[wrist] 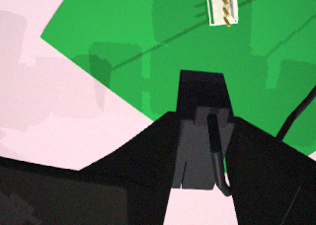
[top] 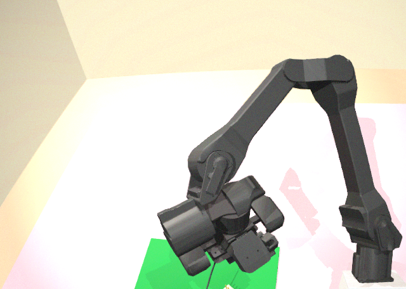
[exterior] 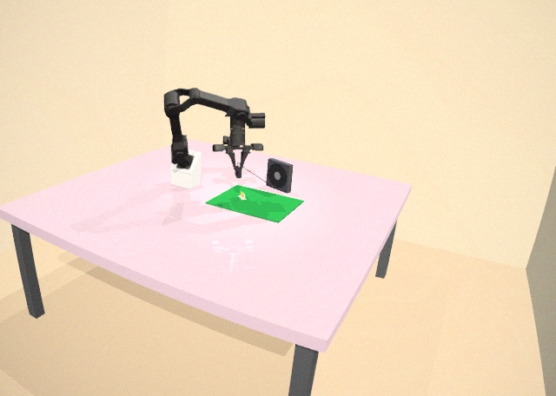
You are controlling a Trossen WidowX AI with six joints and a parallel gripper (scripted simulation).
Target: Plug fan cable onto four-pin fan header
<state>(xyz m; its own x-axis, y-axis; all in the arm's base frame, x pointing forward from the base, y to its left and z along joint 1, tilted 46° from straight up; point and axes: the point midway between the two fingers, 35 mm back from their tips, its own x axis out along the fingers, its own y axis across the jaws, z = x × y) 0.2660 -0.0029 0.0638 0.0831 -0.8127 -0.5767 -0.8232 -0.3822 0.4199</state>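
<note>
My gripper [wrist: 201,125] [exterior: 236,172] is shut on the fan cable's black plug [wrist: 204,89] and holds it in the air above the near edge of the green board [wrist: 132,15] [exterior: 274,212] [top: 153,263]. The white four-pin fan header [wrist: 220,2] [exterior: 241,195] [top: 228,286] stands on the board, ahead of the plug and a little to the right, with its gold pins bare. The thin black cable [exterior: 255,177] [wrist: 294,118] [top: 210,274] runs from the plug to the dark square fan [exterior: 279,174]. In the top view the wrist hides the fingertips.
The board lies on a pink table [exterior: 135,230] [wrist: 39,101]. The fan stands upright just behind the board. The arm's white base block [exterior: 186,174] [top: 351,281] stands to the board's left at the back.
</note>
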